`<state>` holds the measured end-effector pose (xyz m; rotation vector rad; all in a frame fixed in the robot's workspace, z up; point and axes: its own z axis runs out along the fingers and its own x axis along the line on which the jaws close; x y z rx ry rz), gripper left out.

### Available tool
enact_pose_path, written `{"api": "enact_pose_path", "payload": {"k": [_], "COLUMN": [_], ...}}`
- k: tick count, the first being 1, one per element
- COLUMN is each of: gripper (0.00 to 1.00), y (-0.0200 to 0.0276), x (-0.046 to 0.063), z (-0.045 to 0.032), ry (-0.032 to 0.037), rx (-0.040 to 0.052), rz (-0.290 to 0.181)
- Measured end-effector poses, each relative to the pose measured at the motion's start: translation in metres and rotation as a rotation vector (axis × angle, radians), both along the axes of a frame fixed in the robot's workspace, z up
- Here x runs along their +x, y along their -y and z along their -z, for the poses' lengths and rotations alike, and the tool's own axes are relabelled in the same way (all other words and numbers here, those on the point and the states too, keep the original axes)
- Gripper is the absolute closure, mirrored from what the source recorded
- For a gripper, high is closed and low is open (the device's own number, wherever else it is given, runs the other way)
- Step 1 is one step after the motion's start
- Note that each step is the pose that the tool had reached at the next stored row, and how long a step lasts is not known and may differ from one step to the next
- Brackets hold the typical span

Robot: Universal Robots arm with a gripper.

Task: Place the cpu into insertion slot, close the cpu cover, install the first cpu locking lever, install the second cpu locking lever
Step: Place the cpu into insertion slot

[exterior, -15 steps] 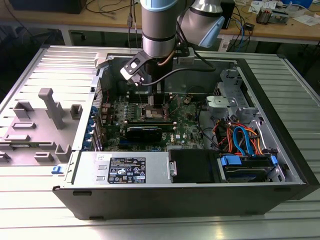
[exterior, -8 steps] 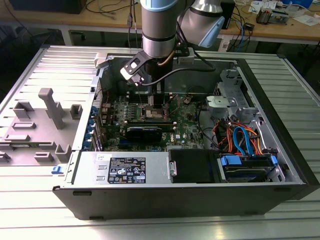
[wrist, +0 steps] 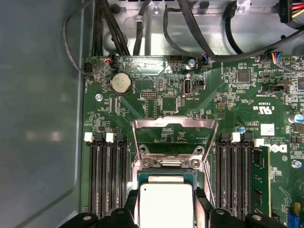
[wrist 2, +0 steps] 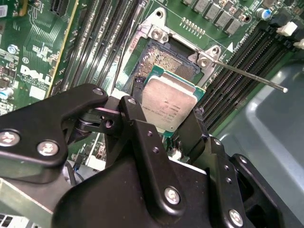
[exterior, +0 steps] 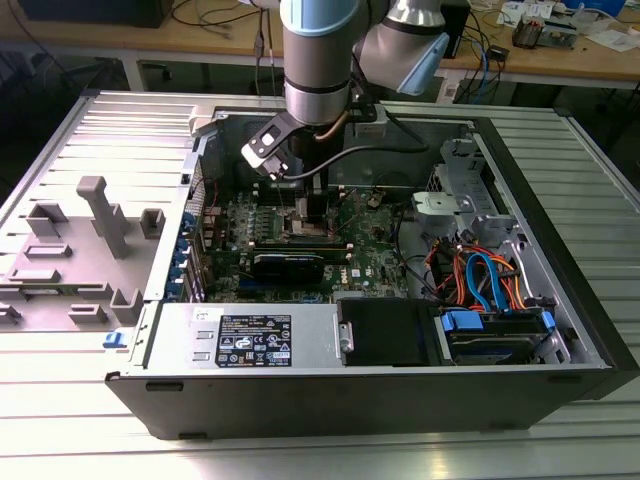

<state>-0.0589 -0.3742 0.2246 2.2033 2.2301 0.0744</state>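
Note:
The cpu (wrist 2: 164,104), a small square chip with a silver-grey top, sits between my gripper's (wrist 2: 166,121) two black fingers (wrist 2: 135,111), which are shut on its opposite edges. It hovers close over the insertion slot (wrist 2: 168,61), covering only part of it, and the slot's gold contact field shows beyond the chip. In the first wrist view the cpu (wrist: 166,204) lies just before the cpu cover (wrist: 175,124), a silver frame swung open and back over the green board. A thin locking lever (wrist 2: 247,73) sticks out free beside the slot. In the exterior view my gripper (exterior: 313,205) reaches down into the case.
Long black memory slots (wrist: 107,175) flank the socket on both sides. Black cables (wrist: 190,28) run along the case wall above the board. The case (exterior: 560,230) holds a drive bay with orange and blue cables (exterior: 480,280) and a power supply (exterior: 250,335) along the front.

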Motion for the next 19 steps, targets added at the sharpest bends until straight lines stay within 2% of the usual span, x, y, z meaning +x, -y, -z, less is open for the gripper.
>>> {"api": "enact_pose_path", "payload": {"k": [3,7,12,19], "gripper": [0.46,0.46,0.46,0.46], "y": [0.0025,0.0027,0.0030,0.0046], "x": [0.000,-0.003,-0.003,-0.004], "z": [0.0036,0.0080,0.0177,0.0204], "ry": [0.0002,0.0001,0.0001,0.0001], "rx": [0.0001,-0.0001,-0.0001,-0.0002], "rz": [0.000,0.000,0.000,-0.001]}}
